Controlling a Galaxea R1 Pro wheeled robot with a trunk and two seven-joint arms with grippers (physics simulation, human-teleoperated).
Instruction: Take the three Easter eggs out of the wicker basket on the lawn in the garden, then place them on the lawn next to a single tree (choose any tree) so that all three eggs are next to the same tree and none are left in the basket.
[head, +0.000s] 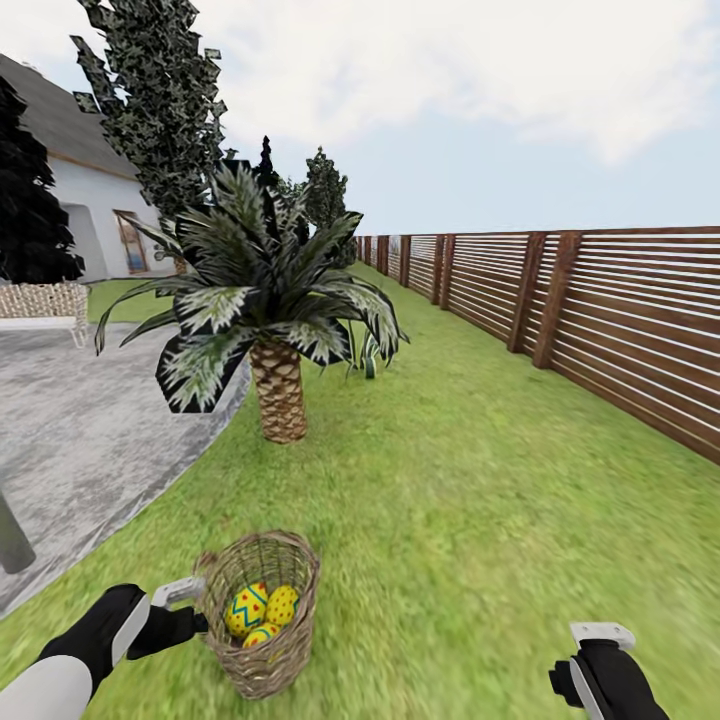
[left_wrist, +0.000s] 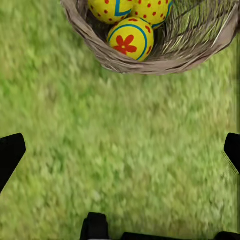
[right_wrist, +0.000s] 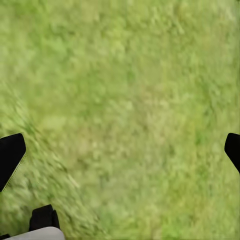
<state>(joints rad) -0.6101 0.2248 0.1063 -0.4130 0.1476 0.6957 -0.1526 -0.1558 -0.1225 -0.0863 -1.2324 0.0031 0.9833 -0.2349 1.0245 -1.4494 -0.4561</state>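
The brown wicker basket (head: 266, 662) stands on the lawn (head: 450, 520) just in front of me. Three yellow Easter eggs lie in it: a zigzag one (head: 246, 608), a red-dotted one (head: 282, 604) and a third (head: 260, 634) below them. My left gripper (head: 190, 610) hangs at the basket's left side, apart from it. In the left wrist view it (left_wrist: 120, 150) is open over grass, with the flower egg (left_wrist: 129, 40) inside the basket rim (left_wrist: 150, 65) ahead. My right gripper (head: 600, 650) is open over bare grass (right_wrist: 120, 100). A tree (head: 160, 110) with a mottled crown rises far back left.
A short palm (head: 278, 390) with a scaly trunk stands a few steps beyond the basket. A grey paved area (head: 80, 430) lies left, with a dark post (head: 12, 540) and a pale bench (head: 40, 305). The slat fence (head: 600, 310) runs along the right. A house (head: 90, 200) stands behind.
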